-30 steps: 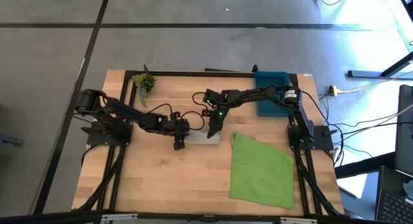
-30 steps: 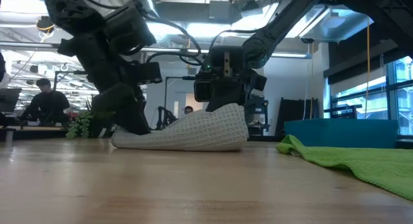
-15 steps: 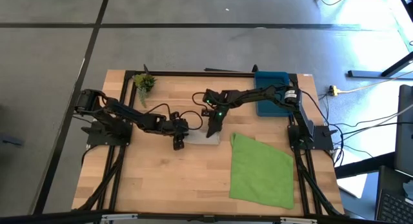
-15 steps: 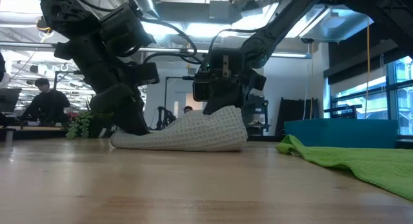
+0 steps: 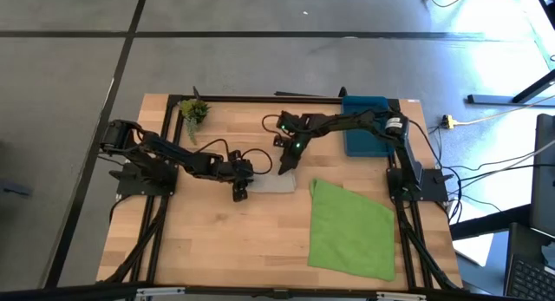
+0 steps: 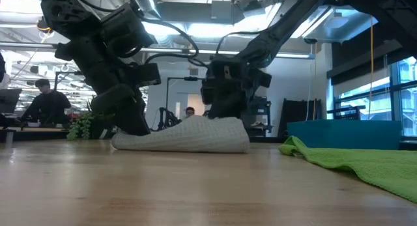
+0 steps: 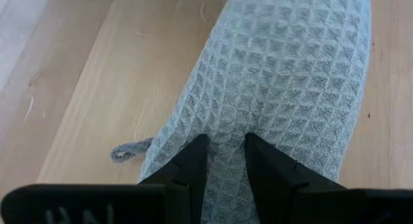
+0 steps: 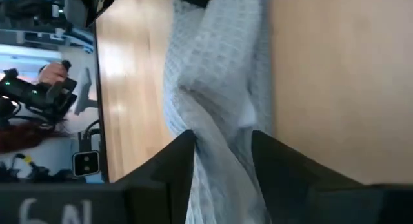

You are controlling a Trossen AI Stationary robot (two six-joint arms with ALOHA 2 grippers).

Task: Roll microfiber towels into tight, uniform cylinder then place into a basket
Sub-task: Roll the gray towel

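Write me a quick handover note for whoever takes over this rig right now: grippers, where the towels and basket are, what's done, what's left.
Left gripper: down on one end of the grey towel, fingers pinching a fold of it.
Right gripper: at the towel's other end, fingers open with cloth lying between them; it looks like a release, not a grip.
Grey towel: mid-table, bunched into a loose, uneven roll, not a tight cylinder.
Green towel: flat on the table's right side, untouched.
Basket: far right corner; no towel seen in it.
Done: grey towel partly rolled.
Left: tighten that roll, put it in the basket, then roll and place the green towel.
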